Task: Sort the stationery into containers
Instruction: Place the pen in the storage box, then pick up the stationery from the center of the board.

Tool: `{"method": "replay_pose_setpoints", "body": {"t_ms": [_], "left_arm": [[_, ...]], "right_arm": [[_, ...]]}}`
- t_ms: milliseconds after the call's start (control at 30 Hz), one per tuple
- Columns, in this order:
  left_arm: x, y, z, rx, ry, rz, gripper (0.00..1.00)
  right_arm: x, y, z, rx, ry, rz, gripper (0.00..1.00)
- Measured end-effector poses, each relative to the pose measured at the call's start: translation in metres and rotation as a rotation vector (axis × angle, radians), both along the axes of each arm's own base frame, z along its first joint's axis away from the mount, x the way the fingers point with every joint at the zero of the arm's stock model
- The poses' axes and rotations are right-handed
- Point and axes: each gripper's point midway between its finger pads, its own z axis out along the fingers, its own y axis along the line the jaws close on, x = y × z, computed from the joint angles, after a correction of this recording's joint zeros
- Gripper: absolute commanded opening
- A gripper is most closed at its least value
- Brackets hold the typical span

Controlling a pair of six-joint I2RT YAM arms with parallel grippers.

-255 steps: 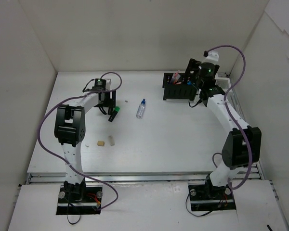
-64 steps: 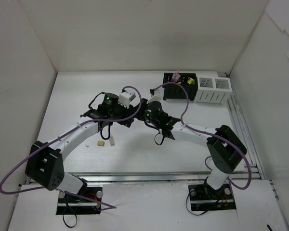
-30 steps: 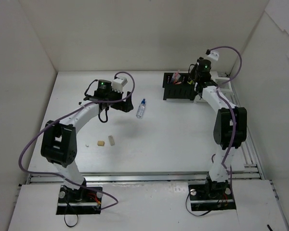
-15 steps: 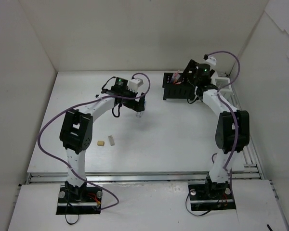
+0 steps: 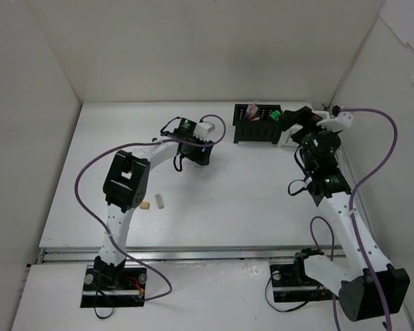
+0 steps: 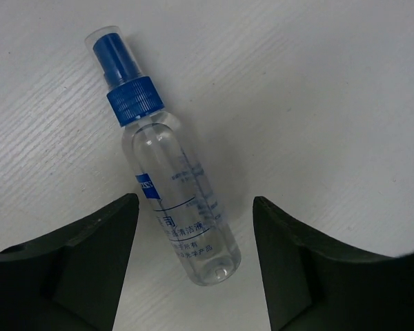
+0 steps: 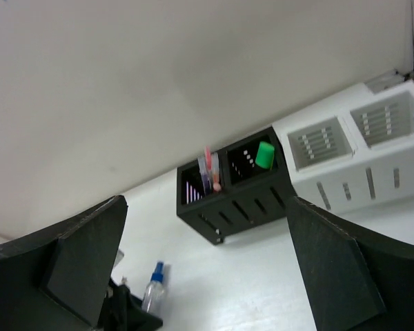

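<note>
The left arm (image 5: 127,183) rises from its base, bends at the elbow and extends rightward toward the middle. Its wrist is turned down and the left gripper (image 5: 196,153) points downward, fingers (image 6: 90,262) spread wide. The right arm (image 5: 345,214) bows out to the right, forearm angled to the far side — the right gripper (image 5: 294,117) faces forward, fingers (image 7: 76,262) parted

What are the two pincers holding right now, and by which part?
Nothing. The left pincer straddles the bottle open; the right pincer is open, empty.

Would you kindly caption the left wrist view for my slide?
Open left gripper straddling a blue-capped bottle lying on the table.
</note>
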Motion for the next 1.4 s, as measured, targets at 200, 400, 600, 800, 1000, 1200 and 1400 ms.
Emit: {"method": "replay_pose_setpoints", "body": {"t_ms": [200, 400, 600, 800, 1000, 1200, 1400], "left_arm": [[-0.003, -0.006, -0.004, 0.034, -0.005, 0.015, 0.01], [-0.025, -0.010, -0.002, -0.001, -0.006, 0.006, 0.00], [-0.076, -0.002, 0.016, -0.052, 0.014, 0.002, 0.00], [-0.101, -0.025, 0.081, -0.193, -0.115, -0.038, 0.00], [-0.113, -0.046, 0.112, -0.275, -0.179, -0.089, 0.00], [-0.121, -0.043, 0.099, -0.258, -0.155, -0.086, 0.00], [-0.128, -0.044, 0.105, -0.273, -0.168, -0.101, 0.00]], "right_arm": [[-0.029, 0.019, -0.037, 0.032, 0.089, 0.067, 0.98], [-0.048, 0.051, -0.064, 0.060, 0.168, 0.192, 0.98], [-0.056, 0.091, -0.112, 0.095, 0.285, 0.319, 0.98], [-0.049, 0.140, -0.157, 0.096, 0.395, 0.412, 0.98], [-0.039, 0.179, -0.190, 0.100, 0.456, 0.461, 0.98], [-0.024, 0.205, -0.194, 0.100, 0.450, 0.470, 0.89], [-0.023, 0.220, -0.196, 0.118, 0.445, 0.468, 0.52]]}}
